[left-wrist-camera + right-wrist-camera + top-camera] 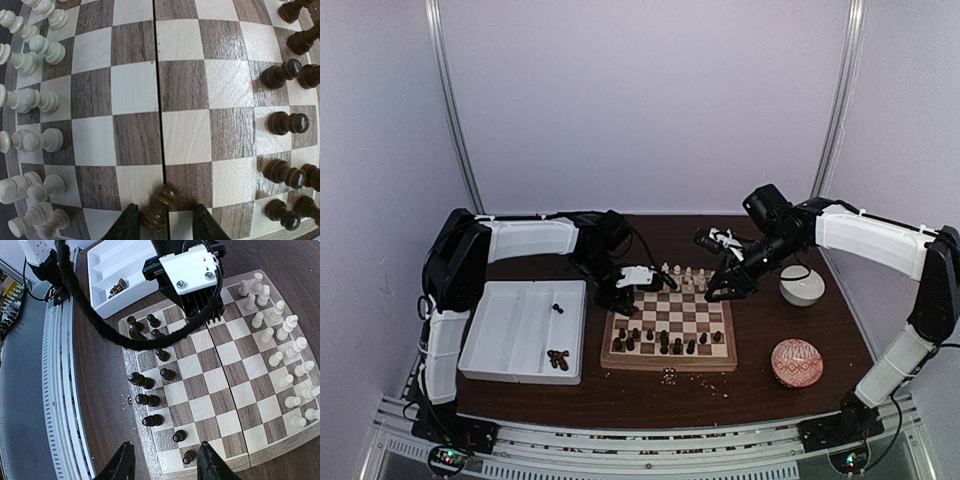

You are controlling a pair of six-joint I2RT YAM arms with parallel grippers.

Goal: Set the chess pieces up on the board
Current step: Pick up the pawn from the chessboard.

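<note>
The board [670,322] lies mid-table, with cream pieces [686,276] along its far side and dark pieces [663,342] along its near side. My left gripper [623,297] is low over the board's left edge. In the left wrist view its jaws [165,226] are open around a tilted dark pawn [161,204] on the fold seam. The pawn touches the left finger [127,226] and stands clear of the right one. My right gripper [717,292] hovers open and empty above the board; its wrist view [165,462] shows a dark pawn [189,456] far below it.
A white divided tray [500,345] left of the board holds a few dark pieces [558,358]. A white bowl [802,288] and a red patterned bowl [797,362] stand to the right. Pale crumbs [670,376] lie before the board.
</note>
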